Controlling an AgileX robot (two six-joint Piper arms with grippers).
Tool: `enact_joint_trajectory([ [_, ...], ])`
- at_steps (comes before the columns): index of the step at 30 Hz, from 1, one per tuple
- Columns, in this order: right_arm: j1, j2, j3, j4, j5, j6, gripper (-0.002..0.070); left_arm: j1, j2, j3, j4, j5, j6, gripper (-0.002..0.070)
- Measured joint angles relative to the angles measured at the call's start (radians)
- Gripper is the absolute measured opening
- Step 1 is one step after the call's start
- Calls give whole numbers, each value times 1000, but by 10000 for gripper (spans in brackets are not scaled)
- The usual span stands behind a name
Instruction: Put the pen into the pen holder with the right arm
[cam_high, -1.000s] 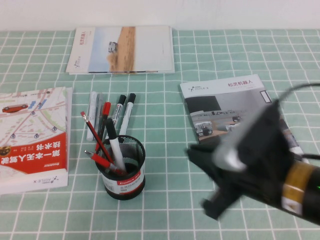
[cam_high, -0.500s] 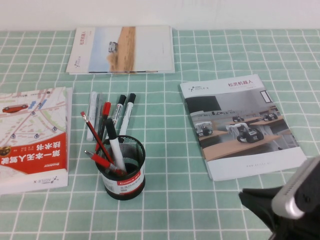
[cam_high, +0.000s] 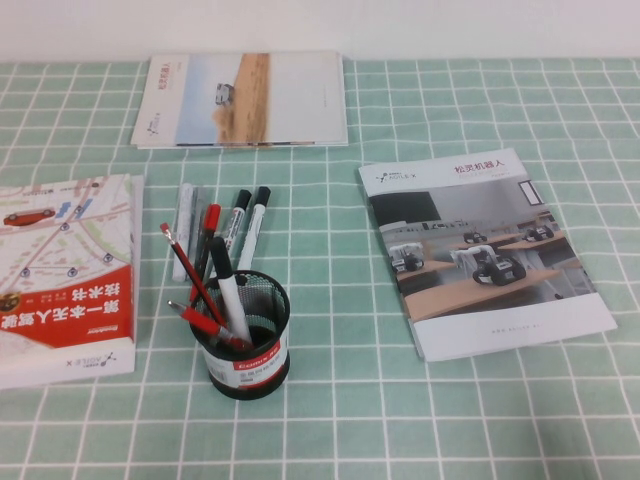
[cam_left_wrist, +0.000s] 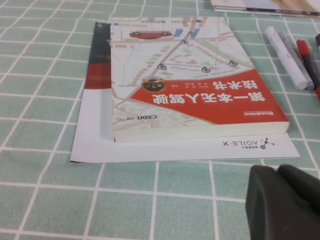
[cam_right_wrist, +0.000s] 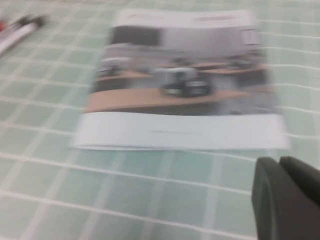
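Observation:
The black wire-mesh pen holder (cam_high: 250, 345) with its red-and-white base band stands on the green checked cloth, left of centre. The slim red pen (cam_high: 203, 322) sits inside it, leaning out to the left, beside a red pencil (cam_high: 190, 268) and a black-capped white marker (cam_high: 230, 290). Neither arm shows in the high view. My right gripper (cam_right_wrist: 279, 162) is shut and empty, low over the cloth on the near side of a brochure (cam_right_wrist: 180, 85). My left gripper (cam_left_wrist: 277, 171) is shut and empty, near a red-and-white book (cam_left_wrist: 190, 80).
Several markers (cam_high: 225, 220) lie on the cloth just behind the holder. The red-and-white book (cam_high: 65, 270) lies on the left, a brochure (cam_high: 480, 250) on the right, and another booklet (cam_high: 245, 98) at the back.
The right arm has pulled back toward the lower right and left the high view. The pens and holder have not moved.

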Motion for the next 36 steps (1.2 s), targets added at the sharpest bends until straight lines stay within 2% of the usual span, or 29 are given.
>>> enact_joint_trajectory([
  [5, -98, -207, 56, 6, 72, 0, -19, 0, 0, 0, 0, 0, 0, -4],
  [14, -110, -455, 57, 36, 315, 0, -19, 0, 0, 0, 0, 0, 0, -4],
  [27, -110, -472, 58, 60, 366, 0, -19, 0, 0, 0, 4, 0, 0, -4],
  [30, -110, -472, 58, 86, 368, -60, -19, 0, 0, 0, 4, 0, 0, -4],
  [33, -110, -472, 58, 198, 374, -225, -19, 0, 0, 0, 4, 0, 0, -4],
  [36, -110, -472, 58, 273, 374, -283, -19, 0, 0, 0, 4, 0, 0, -4],
])
